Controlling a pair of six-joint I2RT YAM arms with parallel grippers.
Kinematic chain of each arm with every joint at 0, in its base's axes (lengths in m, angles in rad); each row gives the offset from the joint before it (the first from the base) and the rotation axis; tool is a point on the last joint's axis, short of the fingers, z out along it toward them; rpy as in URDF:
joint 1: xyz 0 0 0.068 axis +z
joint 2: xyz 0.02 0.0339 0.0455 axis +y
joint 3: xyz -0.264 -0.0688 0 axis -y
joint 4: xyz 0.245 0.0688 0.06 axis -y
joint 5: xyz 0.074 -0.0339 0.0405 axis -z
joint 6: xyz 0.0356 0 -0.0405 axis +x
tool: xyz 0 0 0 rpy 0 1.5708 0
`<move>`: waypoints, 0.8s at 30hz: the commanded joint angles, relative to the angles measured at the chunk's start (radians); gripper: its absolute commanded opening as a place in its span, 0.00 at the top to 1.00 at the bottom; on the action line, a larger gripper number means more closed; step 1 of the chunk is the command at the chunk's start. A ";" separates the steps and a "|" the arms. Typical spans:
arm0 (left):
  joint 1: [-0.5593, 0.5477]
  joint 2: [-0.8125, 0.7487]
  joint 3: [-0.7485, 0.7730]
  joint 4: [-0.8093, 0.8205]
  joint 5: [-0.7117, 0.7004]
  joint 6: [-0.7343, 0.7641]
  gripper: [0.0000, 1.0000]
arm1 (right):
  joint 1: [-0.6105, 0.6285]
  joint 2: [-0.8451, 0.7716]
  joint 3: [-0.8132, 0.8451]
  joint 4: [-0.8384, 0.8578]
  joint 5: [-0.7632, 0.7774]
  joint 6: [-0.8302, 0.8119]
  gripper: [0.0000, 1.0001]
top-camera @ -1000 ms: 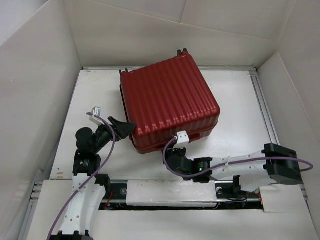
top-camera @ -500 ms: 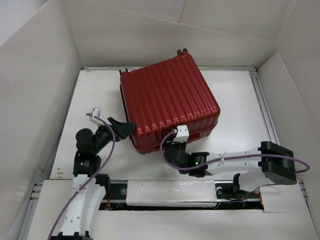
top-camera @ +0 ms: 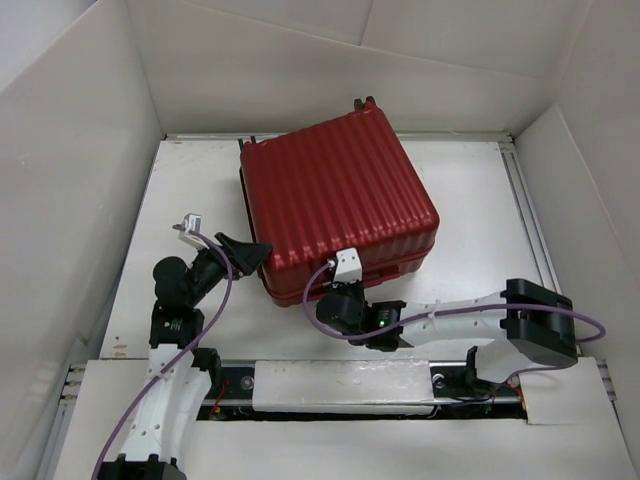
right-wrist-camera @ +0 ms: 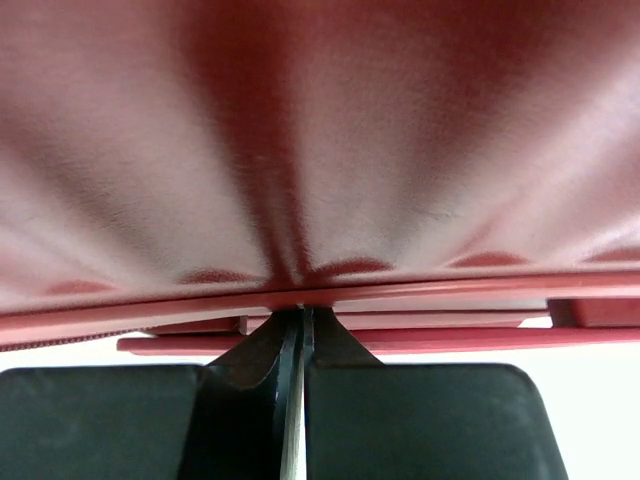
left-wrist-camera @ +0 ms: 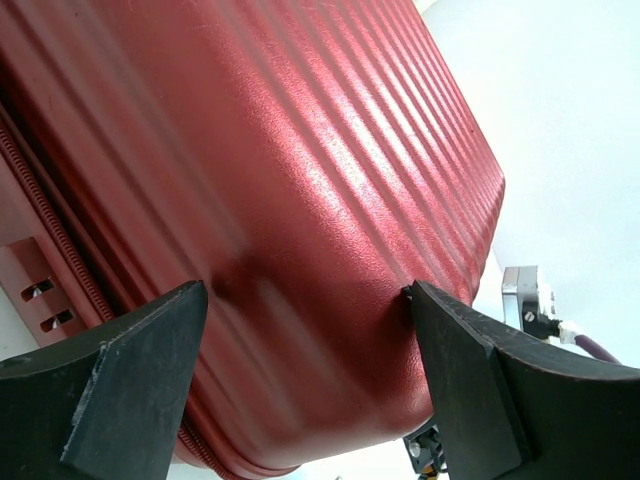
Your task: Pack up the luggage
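Fingers of your left gripper (left-wrist-camera: pixel 303 300) spread wide at the near-left corner of the luggage (top-camera: pixel 340 200) on the table (top-camera: pixel 470 200). Your right gripper (right-wrist-camera: pixel 297 325) sits low, fingers pressed together at its front edge.

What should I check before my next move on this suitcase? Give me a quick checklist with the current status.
1. Luggage lid down, shell halves meeting: ok.
2. Luggage resting fully on the table, not overhanging: ok.
3. Left end effector open, one finger on each side of the near-left corner: ok.
4. Right end effector shut, tips at the front seam: ok.
5. Right end effector actually pinching something at that seam: cannot tell; the wrist view shows only the closed tips against the edge.
6. Arms apart from each other: ok, each works a different part of the front edge.
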 commanded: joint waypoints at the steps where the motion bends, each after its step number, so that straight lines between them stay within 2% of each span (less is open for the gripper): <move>1: -0.008 0.023 -0.035 -0.027 0.046 0.034 0.24 | -0.041 -0.068 0.044 0.146 0.059 -0.120 1.00; 6: -0.008 0.032 -0.035 -0.018 0.055 0.034 0.24 | -0.041 -0.218 0.044 0.129 -0.108 -0.271 1.00; 12: -0.008 0.043 -0.026 -0.007 0.064 0.034 0.24 | -0.041 -0.271 0.067 0.006 -0.298 -0.224 1.00; 15: -0.008 0.043 -0.035 -0.007 0.064 0.034 0.25 | -0.041 -0.313 0.067 -0.051 -0.309 -0.199 1.00; 18: -0.008 0.043 -0.035 -0.007 0.064 0.034 0.25 | -0.041 -0.350 0.091 -0.066 -0.296 -0.211 1.00; 24: -0.008 0.025 -0.035 -0.017 0.075 0.025 0.26 | -0.098 -0.407 0.102 -0.077 -0.489 -0.225 1.00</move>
